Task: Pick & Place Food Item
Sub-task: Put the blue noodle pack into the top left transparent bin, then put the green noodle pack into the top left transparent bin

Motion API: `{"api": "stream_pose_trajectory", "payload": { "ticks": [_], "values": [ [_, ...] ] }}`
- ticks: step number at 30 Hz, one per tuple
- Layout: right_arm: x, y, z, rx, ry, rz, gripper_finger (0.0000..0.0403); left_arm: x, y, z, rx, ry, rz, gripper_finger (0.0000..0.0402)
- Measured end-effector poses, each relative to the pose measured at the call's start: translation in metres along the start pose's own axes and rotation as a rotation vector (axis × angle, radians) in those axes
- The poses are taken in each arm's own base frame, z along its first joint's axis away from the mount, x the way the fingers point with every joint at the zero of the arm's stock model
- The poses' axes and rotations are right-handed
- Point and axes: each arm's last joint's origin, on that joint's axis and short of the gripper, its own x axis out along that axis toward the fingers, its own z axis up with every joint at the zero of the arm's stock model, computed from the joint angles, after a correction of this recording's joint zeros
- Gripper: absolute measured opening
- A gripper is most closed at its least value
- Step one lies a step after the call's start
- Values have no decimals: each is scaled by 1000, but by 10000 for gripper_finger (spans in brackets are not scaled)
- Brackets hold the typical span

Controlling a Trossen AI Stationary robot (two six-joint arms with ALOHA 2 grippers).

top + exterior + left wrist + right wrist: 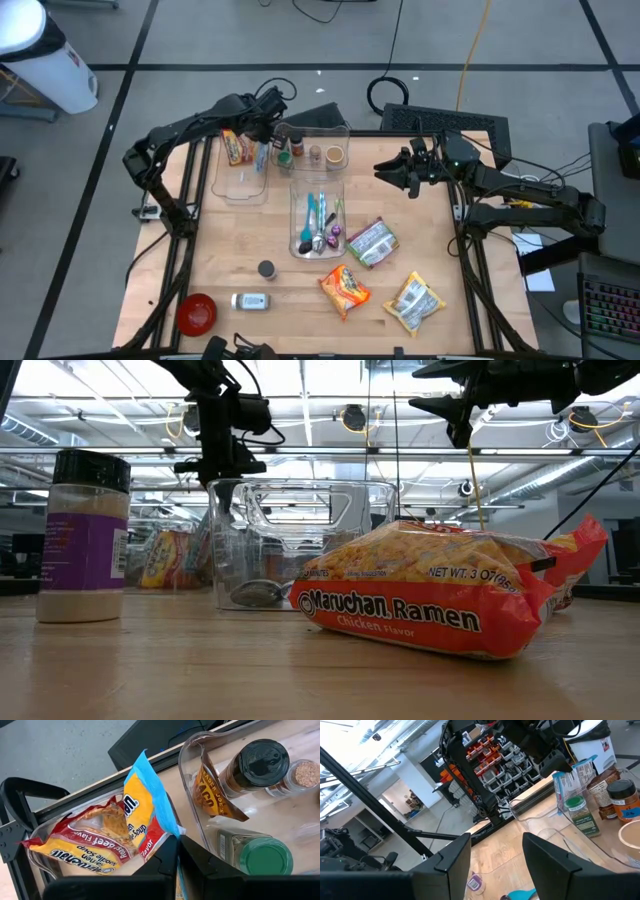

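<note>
Blue-edged soup packet (145, 815), pinched in our closed left hand (178, 851), hangs over the clear bin (240, 185); we should lower it before releasing. Right hand (392, 172) waits half-open, empty.

Orange ramen packet (344, 288); red bowl (196, 313).

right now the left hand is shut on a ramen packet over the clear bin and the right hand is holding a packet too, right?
Not quite. The left hand is shut on the ramen packet over the clear bin, but the right hand is open and empty, as the right wrist view shows.
</note>
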Motion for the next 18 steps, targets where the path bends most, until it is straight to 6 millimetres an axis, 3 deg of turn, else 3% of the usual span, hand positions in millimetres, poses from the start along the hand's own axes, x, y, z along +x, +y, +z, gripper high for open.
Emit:
{"api": "stream_pose_trajectory", "payload": {
  "ticks": [3, 10, 18],
  "values": [
    [0, 0, 0, 0, 0, 0, 171, 0, 0, 0, 3, 1, 0, 5],
    [0, 0, 0, 0, 0, 1, 171, 0, 0, 0, -22, -1, 2, 13],
    [0, 0, 0, 0, 0, 1, 171, 0, 2, 1, -26, -3, 6, 51]
  ]
}}
